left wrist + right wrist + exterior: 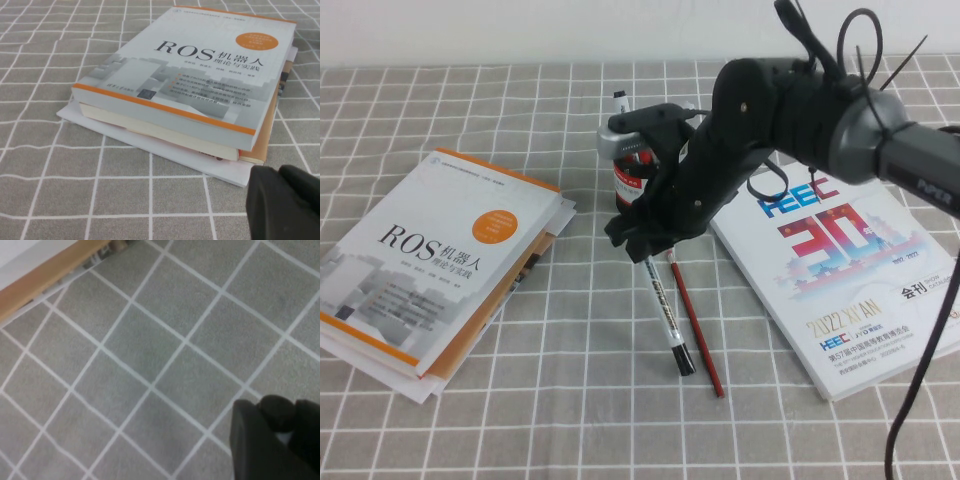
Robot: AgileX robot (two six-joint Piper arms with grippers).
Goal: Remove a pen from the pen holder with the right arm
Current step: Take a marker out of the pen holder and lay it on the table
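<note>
Checked cloth [570,400]: R gripper [638,243] narrow on pen [665,305] nr pen holder [623,165]; L gripper [285,205] by ROS book [190,75], state unclear.

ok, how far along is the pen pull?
Done: white pen is out of the holder, slanting down from the right gripper, which is in front of the holder. In hand: right gripper looks closed on its upper end. To do: lay it down and release, probably beside the red pencil on the table; a second pen stands in the holder. The left gripper is parked by the books.
</note>
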